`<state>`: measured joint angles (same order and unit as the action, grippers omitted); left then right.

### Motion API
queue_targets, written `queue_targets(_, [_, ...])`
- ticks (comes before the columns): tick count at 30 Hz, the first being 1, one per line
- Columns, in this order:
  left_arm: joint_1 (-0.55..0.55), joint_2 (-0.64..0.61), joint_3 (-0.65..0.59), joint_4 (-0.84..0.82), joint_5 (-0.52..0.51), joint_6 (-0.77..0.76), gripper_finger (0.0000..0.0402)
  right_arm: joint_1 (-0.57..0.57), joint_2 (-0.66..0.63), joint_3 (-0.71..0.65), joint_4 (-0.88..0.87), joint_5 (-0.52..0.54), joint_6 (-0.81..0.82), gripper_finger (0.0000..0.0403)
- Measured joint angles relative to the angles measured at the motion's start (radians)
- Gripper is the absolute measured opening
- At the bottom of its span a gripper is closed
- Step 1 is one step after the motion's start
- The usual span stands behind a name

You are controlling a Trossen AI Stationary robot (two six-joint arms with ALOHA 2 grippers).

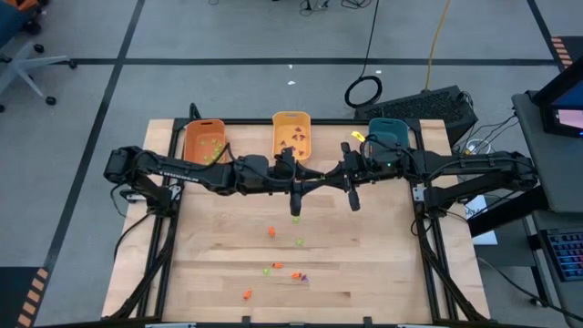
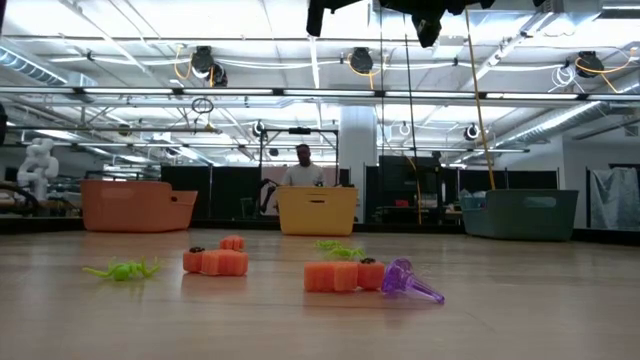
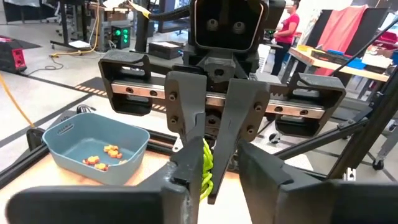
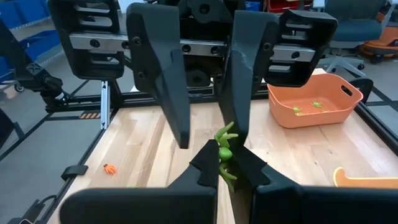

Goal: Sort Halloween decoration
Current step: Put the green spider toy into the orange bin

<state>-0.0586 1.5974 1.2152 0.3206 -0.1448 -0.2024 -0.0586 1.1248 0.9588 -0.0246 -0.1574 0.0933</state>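
Green trinket passing between claws above the bench

Right claw (image 4: 225,163) is clamped on a green trinket (image 4: 224,149); left claw (image 4: 208,93) faces it, fingers apart around the piece, likely taking it toward the orange bin (image 1: 203,140) holding greens.

**Workshop floor and ceiling around the bench**

Grey floor (image 1: 228,36) crossed by dark tape lines surrounds the wooden table (image 1: 219,264). A blue office chair (image 1: 18,46) stands at one corner. Ceiling pipes and cord reels (image 2: 360,62) hang overhead; a person (image 2: 303,170) stands far behind.
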Motion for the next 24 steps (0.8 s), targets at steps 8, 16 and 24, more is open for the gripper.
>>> queue_targets(8, [0.001, 0.0, 0.0, -0.001, 0.0, 0.002, 0.0038, 0.0, 0.0, 0.0, 0.0, -0.001, 0.0, 0.0002])
queue_targets(16, [0.013, -0.002, 0.0, -0.038, 0.0, 0.0, 0.0004, 0.0, 0.0, 0.0, -0.009, 0.0, 0.0, 0.0002])
queue_targets(24, [0.037, -0.002, 0.0, -0.04, 0.026, -0.038, 0.0001, 0.0, 0.0, 0.0, -0.006, 0.007, 0.066, 0.0023])
